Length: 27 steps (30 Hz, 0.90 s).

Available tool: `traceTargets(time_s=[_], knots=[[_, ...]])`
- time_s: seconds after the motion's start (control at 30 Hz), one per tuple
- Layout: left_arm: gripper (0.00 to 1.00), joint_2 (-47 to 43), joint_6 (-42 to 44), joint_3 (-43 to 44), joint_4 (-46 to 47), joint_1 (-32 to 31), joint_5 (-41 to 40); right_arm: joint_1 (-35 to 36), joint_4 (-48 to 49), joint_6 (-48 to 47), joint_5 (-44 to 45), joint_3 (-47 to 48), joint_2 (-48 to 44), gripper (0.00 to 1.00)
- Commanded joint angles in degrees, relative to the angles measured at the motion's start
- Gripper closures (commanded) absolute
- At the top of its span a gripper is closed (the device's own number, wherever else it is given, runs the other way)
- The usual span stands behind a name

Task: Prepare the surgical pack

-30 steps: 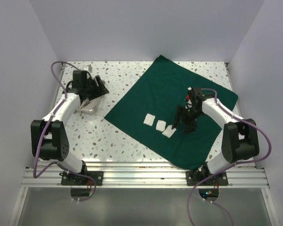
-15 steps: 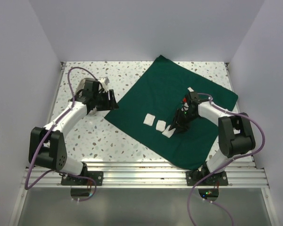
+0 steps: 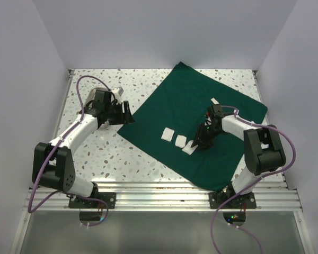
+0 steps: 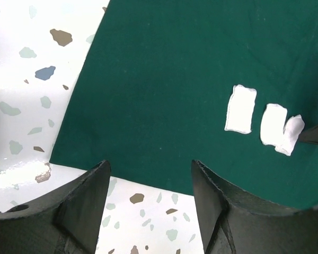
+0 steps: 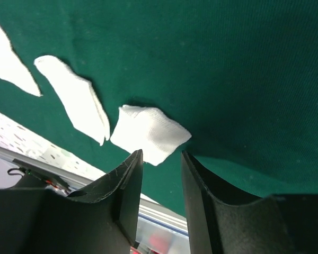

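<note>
The surgical pack, a dark green drape (image 3: 201,106), lies spread flat as a wide diamond on the speckled table. Three white gauze squares (image 3: 168,134) sit in a row on its near-left part. My right gripper (image 3: 196,144) is low over the drape, its jaws a little apart and empty, with the rightmost gauze (image 5: 148,132) just ahead of its gripper tips (image 5: 161,154). My left gripper (image 3: 126,114) is open and empty beside the drape's left edge. In the left wrist view the left gripper (image 4: 150,165) hovers above the drape (image 4: 164,79) near its left corner.
The speckled white table (image 3: 148,79) is walled at the back and both sides. An aluminium rail (image 3: 159,198) runs along the near edge. The drape's near corner reaches that rail. The shiny metal tray is partly visible now.
My left arm has swung right, from over the metal tray to the drape's left edge. My right gripper has tilted down toward the rightmost gauze. Little has moved in the last half second.
</note>
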Motion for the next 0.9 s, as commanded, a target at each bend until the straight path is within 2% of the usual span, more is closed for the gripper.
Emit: traceTargets(time_s=[0.0, 0.37, 0.63, 0.87], knots=[[0.33, 0.5, 1.8, 1.6, 0.9, 0.0, 3.0, -0.1, 2.0, 0.7, 1.7, -0.5, 0.9, 0.61], [0.31, 1.4, 1.0, 1.6, 1.7, -0.2, 4.1, -0.4, 3.5, 1.0, 2.4, -0.5, 1.9, 0.59], [0.30, 1.4, 1.1, 1.6, 1.8, -0.2, 4.1, -0.5, 3.6, 1.3, 4.1, 0.7, 1.1, 0.62], [0.30, 1.8, 1.3, 1.7, 1.8, -0.1, 4.4, -0.5, 3.6, 1.8, 3.8, 1.7, 2.2, 0.70]])
